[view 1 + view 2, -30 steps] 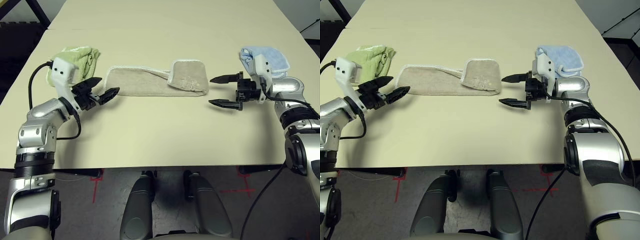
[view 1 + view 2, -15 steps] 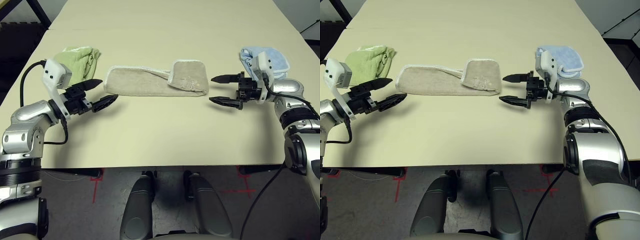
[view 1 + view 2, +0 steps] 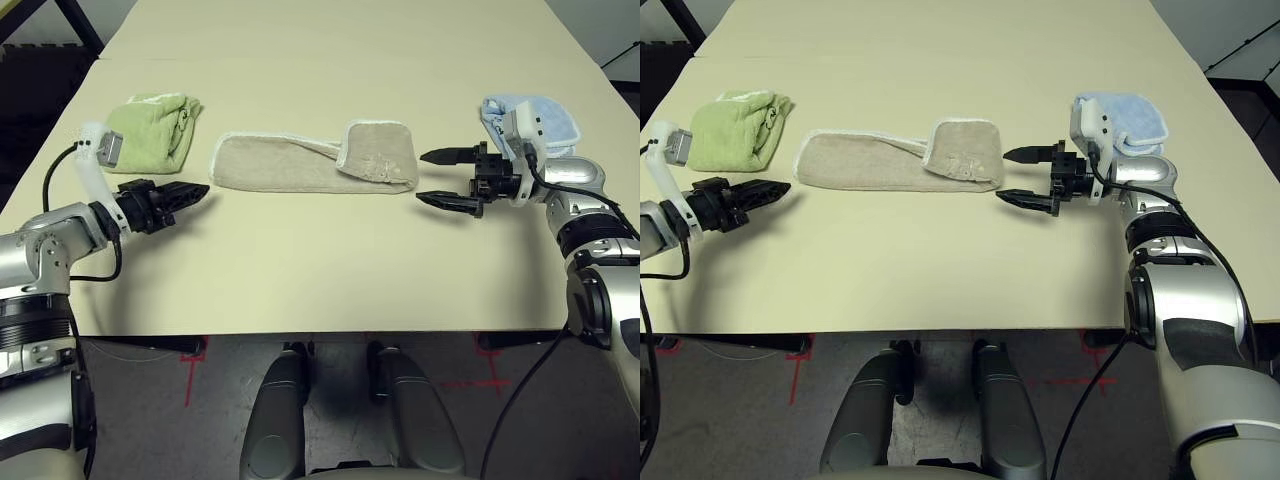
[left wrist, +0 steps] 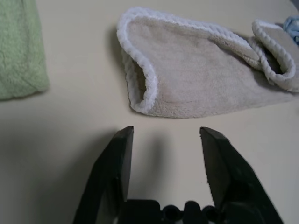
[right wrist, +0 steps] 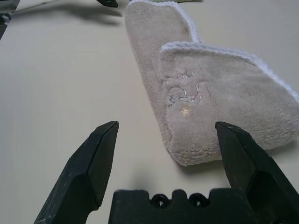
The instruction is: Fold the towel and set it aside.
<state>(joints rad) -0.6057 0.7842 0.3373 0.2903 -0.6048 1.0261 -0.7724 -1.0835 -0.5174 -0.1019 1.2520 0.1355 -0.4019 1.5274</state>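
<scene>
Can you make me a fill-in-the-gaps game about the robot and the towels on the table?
1. The long beige terry towel with white edging lies between a folded green towel and a folded ____ towel.
2. The jaws of the right gripper are ____, with nothing between them.
3. The beige towel's folded-over flap is at the end nearer the ____ gripper.
4. The left gripper is ____ the beige towel, not touching it.

Missing words: blue; open; right; beside

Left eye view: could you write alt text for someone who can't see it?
A beige terry towel with white edging, partly folded, lies on a cream table between two open black grippers, left and right. A bundled light green towel sits far left, a light blue towel far right.
</scene>
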